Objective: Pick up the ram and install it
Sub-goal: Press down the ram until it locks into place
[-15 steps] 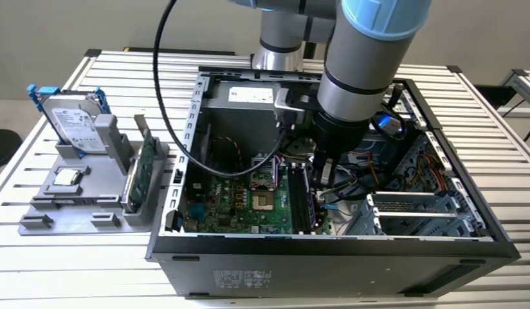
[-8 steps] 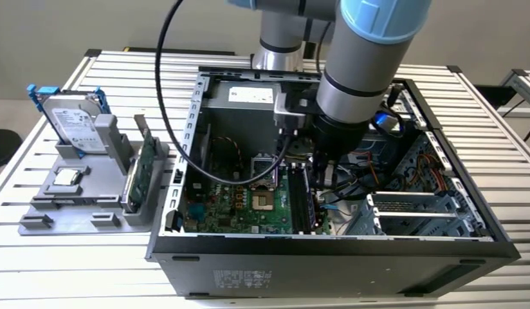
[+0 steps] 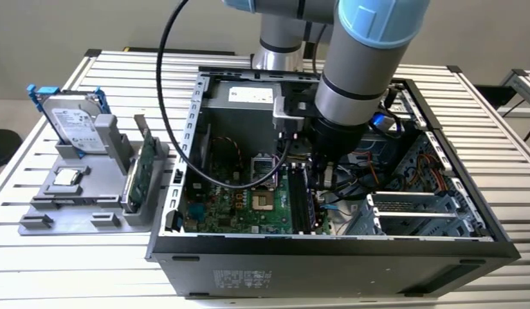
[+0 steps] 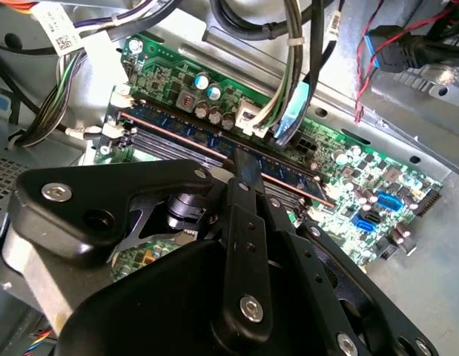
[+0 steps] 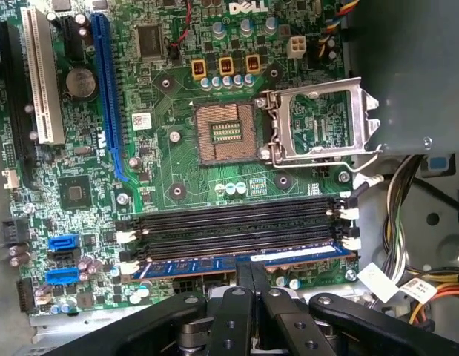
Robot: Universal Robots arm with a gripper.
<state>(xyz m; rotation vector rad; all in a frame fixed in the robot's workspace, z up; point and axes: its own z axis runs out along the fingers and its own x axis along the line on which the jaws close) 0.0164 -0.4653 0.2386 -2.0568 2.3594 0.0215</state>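
**Q:** Surface and surroundings?

**A:** Slatted metal table (image 3: 496, 154), pale wall behind it. An open computer case (image 3: 334, 248) lies on its side on the slats. Towards the exterior view's left, a grey holder (image 3: 76, 193) carries a silver hard drive (image 3: 76, 122) with blue rails and an upright green card (image 3: 143, 174).

**Q:** How much room is there around the arm?

**A:** Little. The arm reaches down through the case's open side, with the case walls on every side and a thick black cable (image 3: 175, 129) looping in beside it. Bundled wires (image 4: 288, 52) hang close past the fingertips, and a metal drive cage (image 3: 419, 212) sits near the arm towards the exterior view's right. The motherboard (image 5: 192, 156) lies flat below, its processor socket (image 5: 228, 133) open and bare beyond the memory slots (image 5: 229, 222).

**Q:** And the fingers?

**A:** The gripper (image 5: 251, 268) has its fingers (image 4: 244, 174) drawn together, clamped on the top edge of the ram (image 5: 214, 263). The dark-blue stick stands on edge in the slot nearest the fingers, running lengthways to either side of them, parallel to the empty black slots just beyond. Whether it is fully seated, I cannot tell.
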